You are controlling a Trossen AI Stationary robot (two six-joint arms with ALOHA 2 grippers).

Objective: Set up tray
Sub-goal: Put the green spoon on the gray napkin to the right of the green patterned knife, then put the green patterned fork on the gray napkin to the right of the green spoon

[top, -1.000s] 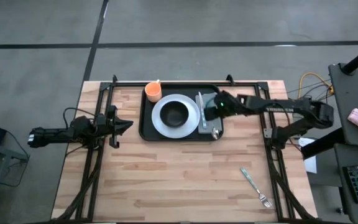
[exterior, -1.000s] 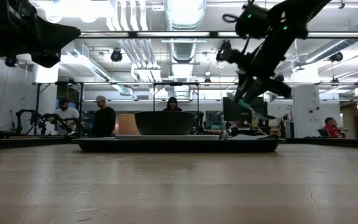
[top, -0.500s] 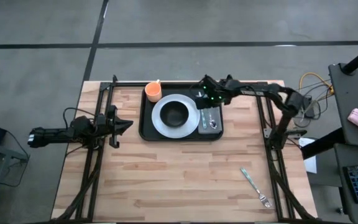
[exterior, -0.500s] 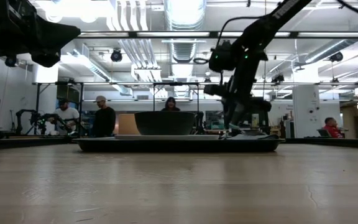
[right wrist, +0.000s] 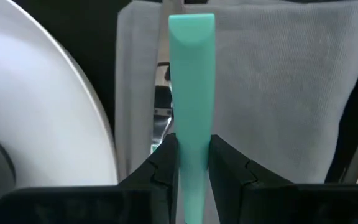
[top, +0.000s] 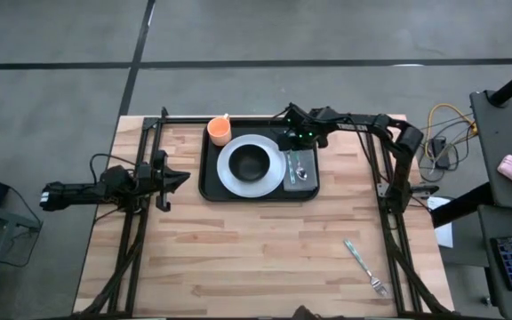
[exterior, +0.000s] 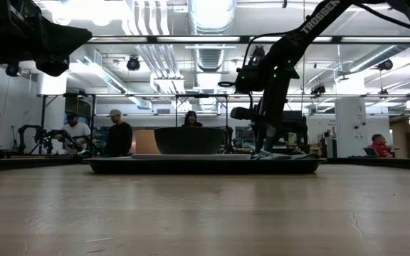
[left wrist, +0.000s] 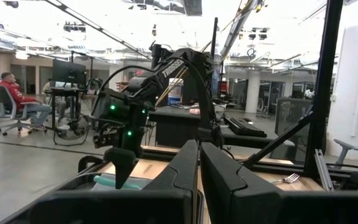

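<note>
From the high view I see the tray [top: 259, 193] lying flat near the far edge of the tabletop [top: 256, 258], about midway between its left and right edges, carrying a white plate [top: 274, 169] with a dark bowl [top: 252, 162] on it, an orange cup [top: 219, 132] in its far-left corner and a grey napkin [top: 302, 167] along its right side with a knife [top: 300, 170] on it. My right gripper [top: 290, 140] hangs over the far end of that napkin, while the left gripper [top: 178, 179] waits off the tray's left side, and a fork [top: 365, 268] lies alone toward the near-right corner. In the low view the tray [exterior: 203, 165] reads as a thin, wide slab sitting flush on the wood, the right gripper [exterior: 262, 146] coming down to its right end. The left wrist view shows my left gripper [left wrist: 199, 163] with its fingers pressed together, gripping nothing. The right wrist view shows the right gripper [right wrist: 191, 163] pinching a teal handle [right wrist: 191, 93], a spoon's, held lengthwise just above the napkin [right wrist: 272, 87] beside the plate [right wrist: 42, 112]. I judge the tray stiff and fairly light by itself, but loaded with loose crockery; its smooth black surface probably lets the plate and cup slide, so I would keep it level. The low rim is the only real purchase, so I would take it at a bare stretch of a short side.
</note>
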